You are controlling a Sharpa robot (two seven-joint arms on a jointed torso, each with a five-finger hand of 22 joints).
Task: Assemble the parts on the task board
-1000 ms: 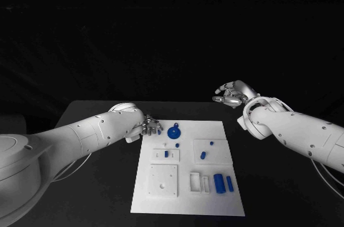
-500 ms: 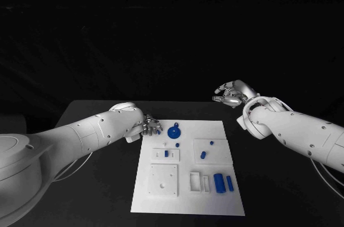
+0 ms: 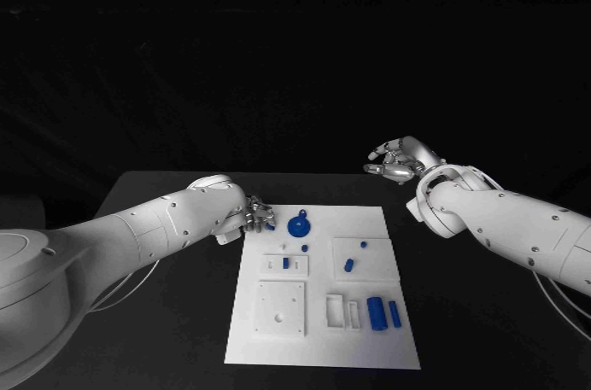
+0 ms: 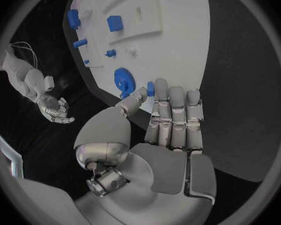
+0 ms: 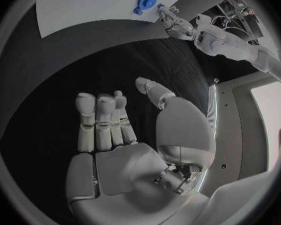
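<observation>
Blue parts lie spread over the white task board (image 3: 323, 288), and your left hand (image 3: 255, 216) sits at its far-left corner, pinching a small blue piece (image 4: 150, 88) just beside the blue gear (image 3: 298, 229). Over the last second almost nothing has moved, so no part looks newly seated. Your right hand (image 3: 396, 162) hovers beyond the far-right corner, loosely curled and empty.

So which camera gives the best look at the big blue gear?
The left wrist view: the blue gear sits close, teeth visible, beside the left hand. The head view shows it small; the right wrist view, small at the board's edge.
</observation>
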